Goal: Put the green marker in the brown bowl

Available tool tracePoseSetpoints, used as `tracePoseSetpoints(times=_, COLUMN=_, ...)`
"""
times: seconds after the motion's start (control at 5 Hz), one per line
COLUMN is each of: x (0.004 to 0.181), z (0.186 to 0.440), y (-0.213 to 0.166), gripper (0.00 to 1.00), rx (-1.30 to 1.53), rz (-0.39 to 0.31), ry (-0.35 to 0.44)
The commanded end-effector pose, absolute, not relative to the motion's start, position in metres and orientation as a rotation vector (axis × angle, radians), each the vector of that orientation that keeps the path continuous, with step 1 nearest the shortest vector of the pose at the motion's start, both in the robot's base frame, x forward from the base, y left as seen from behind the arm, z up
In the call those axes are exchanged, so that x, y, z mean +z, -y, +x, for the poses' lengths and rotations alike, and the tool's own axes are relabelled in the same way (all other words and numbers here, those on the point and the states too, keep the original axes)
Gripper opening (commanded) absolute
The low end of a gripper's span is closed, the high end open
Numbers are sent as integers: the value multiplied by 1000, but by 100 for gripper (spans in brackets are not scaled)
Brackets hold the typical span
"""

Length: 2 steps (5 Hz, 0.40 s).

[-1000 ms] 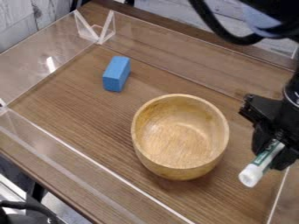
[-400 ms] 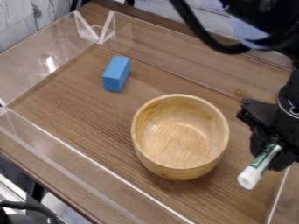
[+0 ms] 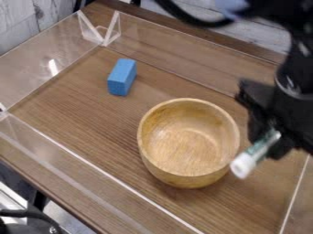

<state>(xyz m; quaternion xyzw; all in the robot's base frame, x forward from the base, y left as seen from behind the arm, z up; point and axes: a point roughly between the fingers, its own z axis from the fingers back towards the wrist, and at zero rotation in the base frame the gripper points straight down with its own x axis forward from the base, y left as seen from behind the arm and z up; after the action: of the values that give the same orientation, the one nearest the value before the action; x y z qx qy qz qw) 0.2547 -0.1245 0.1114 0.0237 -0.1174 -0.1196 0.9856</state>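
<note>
My pincer point(image 3: 272, 139), clamped on the green marker point(image 3: 254, 153), has just lifted and swung in from beside the brown bowl point(image 3: 189, 142), so the marker's tip now hangs at the bowl's right rim, nearly ready to drop inside.

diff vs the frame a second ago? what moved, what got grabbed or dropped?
The gripper, shut on the green marker throughout, shifted left in the picture and rose, bringing the marker's lower tip from beside the brown bowl to just at its right rim. Nothing was newly grasped or released. The bowl and the blue block stayed where they were.
</note>
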Motion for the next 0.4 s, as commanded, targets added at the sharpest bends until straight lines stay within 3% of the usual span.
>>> tracePoseSetpoints(times=0.0, x=137, z=252, y=100, gripper=0, rx=-273, rz=51, ry=288)
tracePoseSetpoints(times=0.2, x=145, z=247, y=71, gripper=0, rx=-282, rz=64, ry=294)
